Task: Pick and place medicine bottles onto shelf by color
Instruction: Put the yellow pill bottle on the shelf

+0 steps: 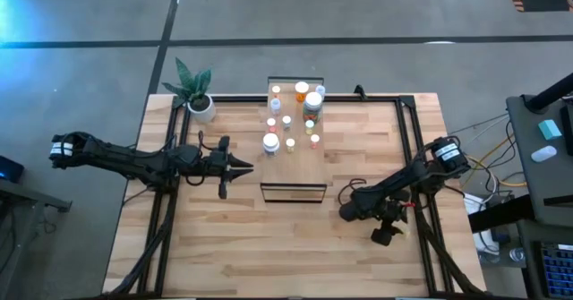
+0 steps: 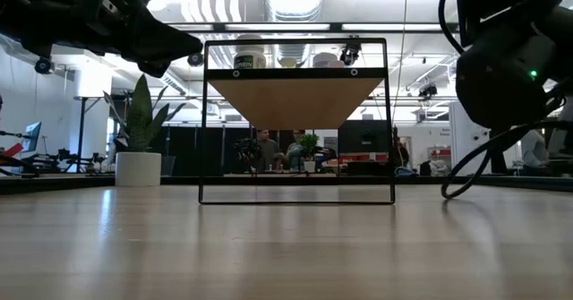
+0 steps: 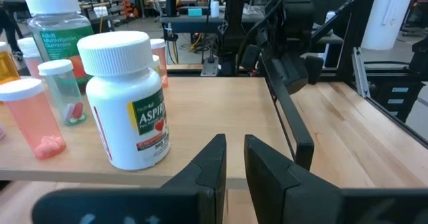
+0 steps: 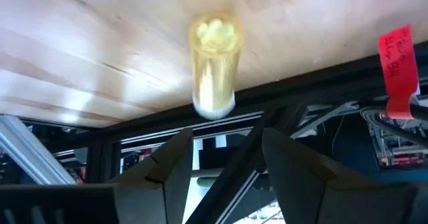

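The shelf (image 1: 294, 143) stands at the table's far middle, and several medicine bottles (image 1: 288, 121) stand on its top. In the left wrist view a white aspirin bottle (image 3: 127, 100), pale orange bottles (image 3: 30, 117) and a big clear jar (image 3: 57, 20) stand there. My left gripper (image 1: 246, 167) (image 3: 234, 154) hovers shut just left of the shelf, level with its top. My right gripper (image 1: 401, 226) (image 4: 226, 140) is low over the table's right part, open and slanting down. A yellow bottle (image 4: 212, 67) lies blurred on the wood just beyond its fingertips, white cap end toward them.
A potted plant (image 1: 195, 92) stands at the far left corner. The table's black frame rail (image 4: 314, 83) runs close by the yellow bottle. Bare wood lies in front of the shelf (image 1: 269, 237). People sit in the room behind the table (image 2: 277, 148).
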